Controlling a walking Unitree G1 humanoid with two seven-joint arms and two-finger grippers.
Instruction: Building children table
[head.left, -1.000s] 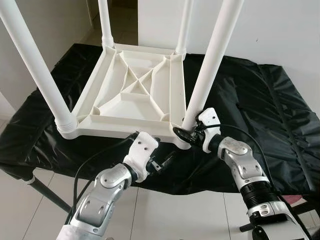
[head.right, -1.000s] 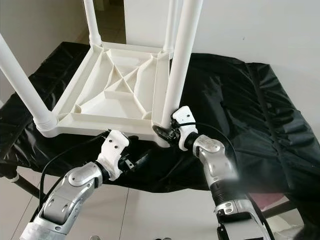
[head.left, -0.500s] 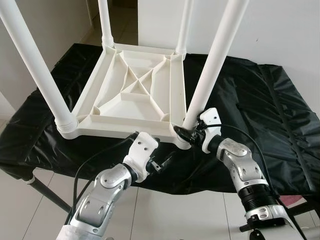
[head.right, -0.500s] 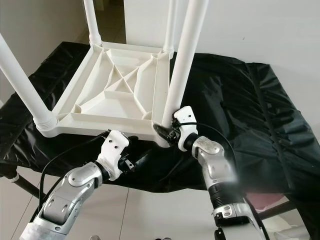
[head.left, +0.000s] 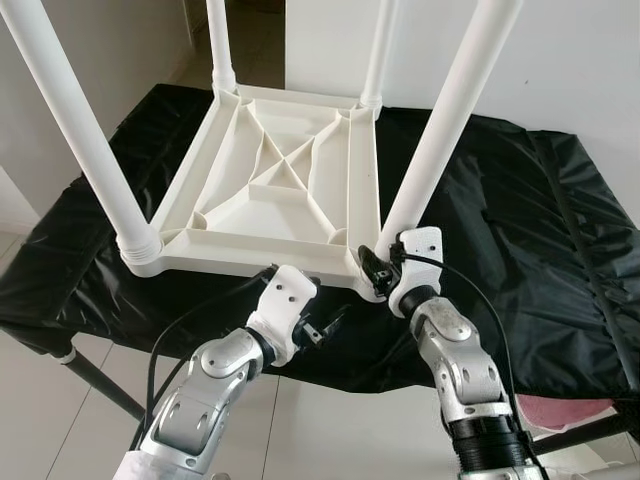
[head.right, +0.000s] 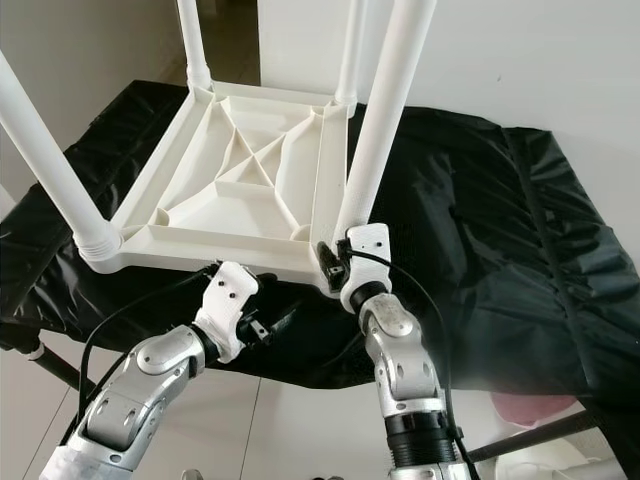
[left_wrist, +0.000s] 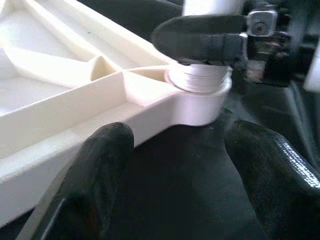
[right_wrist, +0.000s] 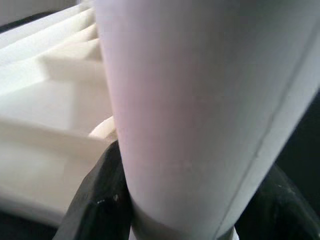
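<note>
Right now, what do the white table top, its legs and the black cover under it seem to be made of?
Table top: probably moulded plastic, matte white, judging by the ribbed underside. Leg gripped by the right end effector: likely the same plastic, a smooth tube with a threaded base. Cover: thin glossy sheet, perhaps plastic film; it wrinkles and shines.

My arms: silver segmented shells, white wrist housings, black cables, ribbed black collar; left gripper (head.left: 325, 325) and right gripper (head.left: 372, 272), black fingers.
</note>
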